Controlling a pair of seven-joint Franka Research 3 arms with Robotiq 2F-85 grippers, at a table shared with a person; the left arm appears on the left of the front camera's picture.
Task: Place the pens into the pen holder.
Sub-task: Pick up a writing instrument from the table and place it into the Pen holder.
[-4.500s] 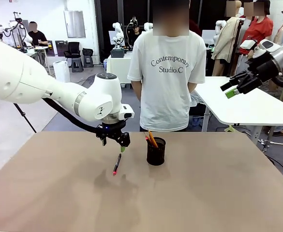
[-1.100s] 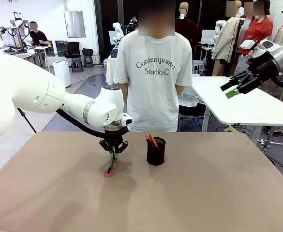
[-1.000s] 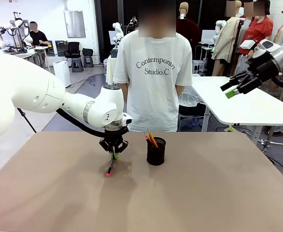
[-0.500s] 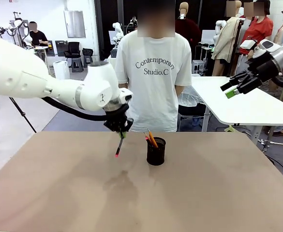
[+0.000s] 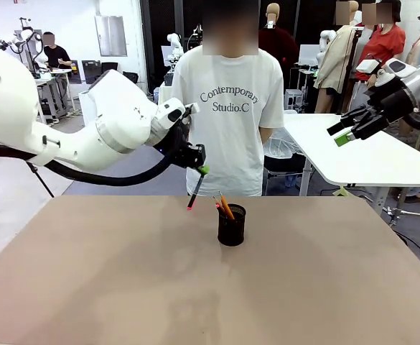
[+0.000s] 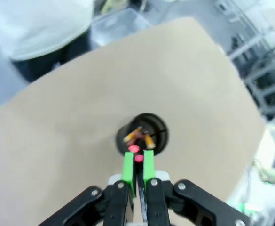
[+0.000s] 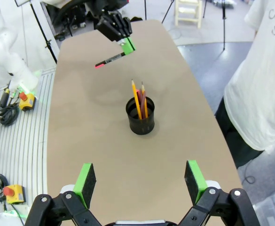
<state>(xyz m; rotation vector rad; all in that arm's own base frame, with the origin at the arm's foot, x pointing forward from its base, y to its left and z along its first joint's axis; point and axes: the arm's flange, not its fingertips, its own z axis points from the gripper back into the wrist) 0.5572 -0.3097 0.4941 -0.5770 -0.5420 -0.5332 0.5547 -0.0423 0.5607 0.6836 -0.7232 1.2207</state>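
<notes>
My left gripper (image 5: 201,169) is shut on the black pen with a red end (image 5: 195,191), which hangs slanted in the air just left of and above the pen holder (image 5: 231,226). The holder is a black mesh cup on the tan table, with two yellow-orange pencils (image 5: 225,205) and a dark red pen (image 5: 217,204) standing in it. In the left wrist view, the gripper (image 6: 137,164) looks down on the pen holder (image 6: 161,136), and the pen's red end (image 6: 134,149) lies over its opening. My right gripper (image 5: 350,133) is raised at the far right, open and holding nothing. From there it sees the holder (image 7: 140,120) and the held pen (image 7: 110,60).
A person in a white T-shirt (image 5: 231,108) stands at the table's far edge, right behind the holder. A white table (image 5: 367,162) is at the back right. The tan tabletop (image 5: 210,287) spreads bare around the holder.
My left gripper has lifted the black pen off the table and carried it up and to the right, close to the holder. The right arm has not moved.
</notes>
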